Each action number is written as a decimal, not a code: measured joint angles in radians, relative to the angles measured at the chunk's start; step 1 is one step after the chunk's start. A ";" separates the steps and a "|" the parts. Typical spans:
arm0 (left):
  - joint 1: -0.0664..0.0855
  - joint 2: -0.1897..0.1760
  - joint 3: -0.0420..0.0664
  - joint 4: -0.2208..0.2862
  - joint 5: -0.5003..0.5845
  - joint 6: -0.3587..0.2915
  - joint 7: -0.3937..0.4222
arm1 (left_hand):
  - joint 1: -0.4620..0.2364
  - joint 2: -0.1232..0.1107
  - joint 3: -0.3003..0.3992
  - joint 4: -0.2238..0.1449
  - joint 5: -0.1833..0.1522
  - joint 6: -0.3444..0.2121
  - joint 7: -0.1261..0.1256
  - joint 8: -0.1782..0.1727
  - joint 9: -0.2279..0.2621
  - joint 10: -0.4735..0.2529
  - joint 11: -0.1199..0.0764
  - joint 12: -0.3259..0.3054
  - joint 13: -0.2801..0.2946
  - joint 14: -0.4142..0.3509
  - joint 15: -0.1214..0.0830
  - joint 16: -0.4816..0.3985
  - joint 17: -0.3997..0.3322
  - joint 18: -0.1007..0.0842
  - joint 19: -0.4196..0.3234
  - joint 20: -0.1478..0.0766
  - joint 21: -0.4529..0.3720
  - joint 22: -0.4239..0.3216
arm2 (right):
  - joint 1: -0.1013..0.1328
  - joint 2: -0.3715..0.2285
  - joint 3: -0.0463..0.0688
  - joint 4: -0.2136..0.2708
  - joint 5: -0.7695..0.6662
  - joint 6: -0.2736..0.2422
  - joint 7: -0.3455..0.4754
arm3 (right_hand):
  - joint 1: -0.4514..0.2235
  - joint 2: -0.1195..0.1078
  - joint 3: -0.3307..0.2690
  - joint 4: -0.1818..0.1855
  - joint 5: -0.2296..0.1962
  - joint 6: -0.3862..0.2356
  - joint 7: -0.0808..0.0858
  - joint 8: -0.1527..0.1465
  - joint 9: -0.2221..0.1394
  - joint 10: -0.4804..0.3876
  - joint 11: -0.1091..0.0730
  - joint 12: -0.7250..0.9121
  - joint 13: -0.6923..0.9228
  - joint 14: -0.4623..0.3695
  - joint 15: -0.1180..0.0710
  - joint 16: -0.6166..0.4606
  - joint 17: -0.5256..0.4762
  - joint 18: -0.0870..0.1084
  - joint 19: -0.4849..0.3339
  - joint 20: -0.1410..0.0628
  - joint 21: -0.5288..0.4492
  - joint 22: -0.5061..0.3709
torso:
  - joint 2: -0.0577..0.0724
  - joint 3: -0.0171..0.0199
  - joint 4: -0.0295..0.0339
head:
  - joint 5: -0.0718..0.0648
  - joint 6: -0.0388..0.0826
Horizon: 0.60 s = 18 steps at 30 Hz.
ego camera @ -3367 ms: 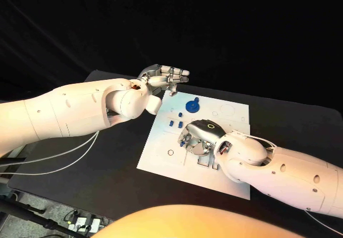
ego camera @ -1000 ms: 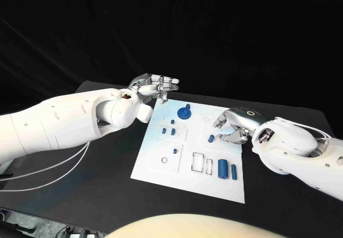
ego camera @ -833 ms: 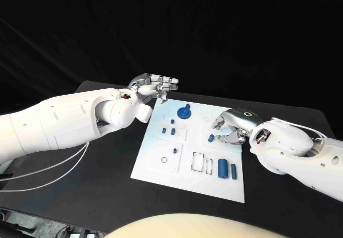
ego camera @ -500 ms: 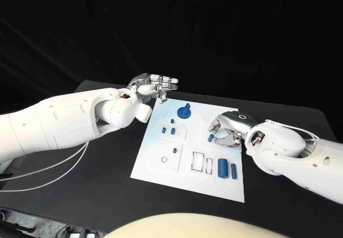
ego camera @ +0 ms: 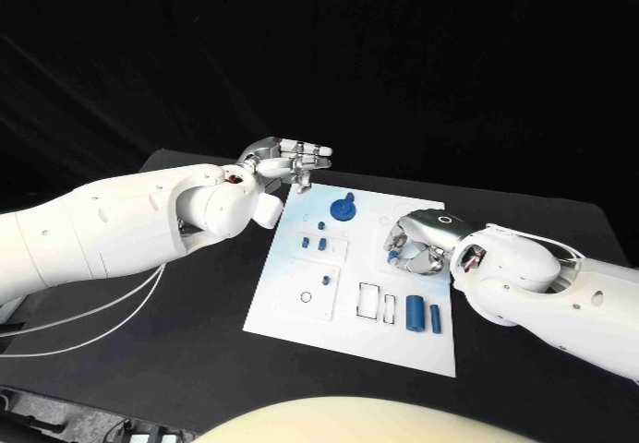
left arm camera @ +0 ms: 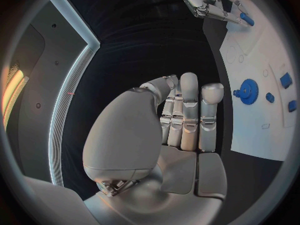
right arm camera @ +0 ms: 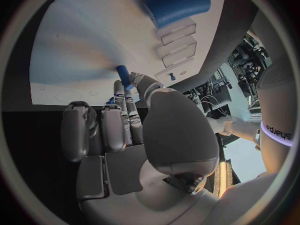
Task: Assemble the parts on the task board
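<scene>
Now our right hand pinches a small blue peg over the task board. We should lower it upright into its hole. Our left hand, at eleven o'clock, holds nothing, fingers straight together.

The robot has two bulky white arms made of smooth, rounded shells. The left arm is dotted with small dark screw recesses, and thin white cables loop out from beneath it toward seven o'clock. At its wrist a round joint opens onto a small reddish-brown recess. The right arm has the same glossy white casing, with a thin white cable along its upper edge and small dark screw holes. Each arm ends in a silver metallic hand: the left hand has segmented fingers with pale tips, and the right hand has a domed silver back bearing a thin ring marking. In the right wrist view, dark lettering runs along the white body shell.
</scene>
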 measured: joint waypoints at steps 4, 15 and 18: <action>0.000 0.000 0.000 0.000 0.000 0.000 -0.002 | 0.000 0.000 -0.003 0.003 0.000 0.000 0.000 0.000 0.000 -0.002 0.002 0.000 0.000 0.000 0.000 0.000 -0.001 0.000 0.000 0.000 -0.004 -0.001 | -0.001 0.003 0.001 -0.005 0.000 0.003 0.000 | 0.000 0.000 0.000 0.000 0.000 0.007 0.000 0.000 0.001 0.000 0.000 0.000 0.001 0.000 0.000 0.000 -0.002 0.000 0.000 0.000 0.004 0.000 | 0.000 0.0004 0.0001 | -0.001 -0.002; 0.000 -0.002 0.000 0.000 0.000 0.000 -0.007 | 0.000 0.000 -0.006 0.000 0.000 0.000 0.000 0.000 -0.001 -0.007 0.000 0.000 0.000 0.000 0.000 0.000 -0.001 0.000 0.000 0.000 -0.006 -0.002 | -0.005 0.008 0.001 -0.016 -0.005 0.020 -0.008 | 0.009 0.009 0.011 -0.005 -0.004 0.014 0.000 0.001 0.005 0.006 0.002 0.000 0.002 0.000 0.000 0.000 -0.004 0.000 0.000 0.000 0.008 0.000 | 0.000 0.0006 0.0013 | -0.002 -0.010; 0.000 -0.002 0.000 0.001 0.000 0.000 -0.009 | 0.000 0.000 -0.006 0.000 0.000 0.000 0.000 0.000 -0.001 -0.007 0.000 0.000 0.000 0.000 0.000 0.000 -0.001 0.000 0.000 0.000 -0.006 -0.002 | -0.005 0.009 0.001 -0.017 -0.007 0.025 -0.011 | 0.011 0.011 0.012 -0.006 -0.004 0.021 0.000 0.004 0.006 0.009 -0.002 0.000 0.002 0.000 0.000 0.000 -0.004 0.000 0.000 0.000 0.012 0.000 | 0.000 0.0007 0.0013 | -0.001 -0.012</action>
